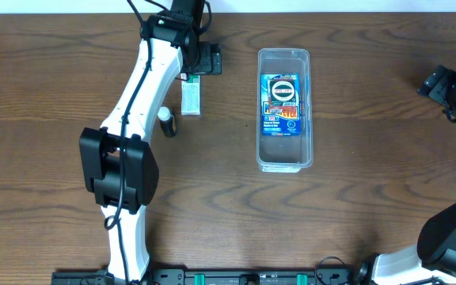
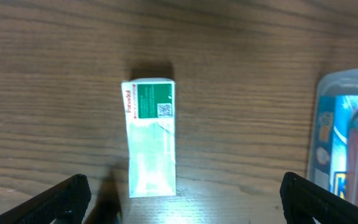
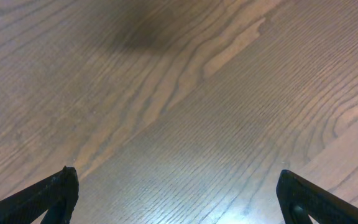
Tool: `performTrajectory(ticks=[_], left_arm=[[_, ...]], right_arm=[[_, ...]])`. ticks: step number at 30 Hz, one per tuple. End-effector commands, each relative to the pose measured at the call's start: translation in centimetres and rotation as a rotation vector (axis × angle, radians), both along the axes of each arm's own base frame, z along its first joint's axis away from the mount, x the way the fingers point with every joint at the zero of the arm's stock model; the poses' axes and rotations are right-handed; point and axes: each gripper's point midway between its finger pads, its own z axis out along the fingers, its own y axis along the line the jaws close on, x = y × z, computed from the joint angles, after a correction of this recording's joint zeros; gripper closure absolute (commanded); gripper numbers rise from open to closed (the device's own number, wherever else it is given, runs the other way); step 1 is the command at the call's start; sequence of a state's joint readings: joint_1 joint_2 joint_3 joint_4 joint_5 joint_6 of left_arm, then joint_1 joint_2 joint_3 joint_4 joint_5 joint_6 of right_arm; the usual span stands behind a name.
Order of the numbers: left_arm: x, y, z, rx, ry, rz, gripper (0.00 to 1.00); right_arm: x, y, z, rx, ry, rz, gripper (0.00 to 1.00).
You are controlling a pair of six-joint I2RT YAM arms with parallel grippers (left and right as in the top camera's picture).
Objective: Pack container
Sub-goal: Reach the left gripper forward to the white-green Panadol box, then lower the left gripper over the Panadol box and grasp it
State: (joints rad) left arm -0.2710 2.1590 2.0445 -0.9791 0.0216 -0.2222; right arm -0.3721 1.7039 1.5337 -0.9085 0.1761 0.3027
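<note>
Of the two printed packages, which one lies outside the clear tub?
The green-and-white box, lying flat on the table to the left of the container. The blue-and-red package lies inside the container.

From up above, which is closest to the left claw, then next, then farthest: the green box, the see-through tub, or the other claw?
From the left gripper, in the overhead view:
1. Green box: just below it, on the robot's side.
2. Container: off to its right, mid-table.
3. Right gripper: farthest, at the table's right edge.
</note>
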Motion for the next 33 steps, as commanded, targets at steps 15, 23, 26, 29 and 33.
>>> performTrajectory(ticks=[15, 23, 26, 29, 33], left_arm=[[0.7, 1.6, -4.0, 0.043, 0.067, 0.074, 0.02], [0.6, 1.7, -4.8, 0.043, 0.085, 0.075, 0.02], [0.5, 1.6, -5.9, 0.043, 0.109, 0.073, 0.02], [0.4, 1.6, -7.2, 0.051, 0.136, 0.073, 0.02], [0.3, 1.7, -8.2, 0.057, 0.156, 0.072, 0.02]], right_arm=[[-0.2, -0.3, -0.5, -0.005, 0.020, 0.000, 0.01], [-0.2, -0.3, -0.5, -0.005, 0.020, 0.000, 0.01], [-0.2, -0.3, -0.5, -0.005, 0.020, 0.000, 0.01], [-0.2, -0.3, -0.5, -0.005, 0.020, 0.000, 0.01], [-0.2, -0.3, -0.5, -0.005, 0.020, 0.000, 0.01]])
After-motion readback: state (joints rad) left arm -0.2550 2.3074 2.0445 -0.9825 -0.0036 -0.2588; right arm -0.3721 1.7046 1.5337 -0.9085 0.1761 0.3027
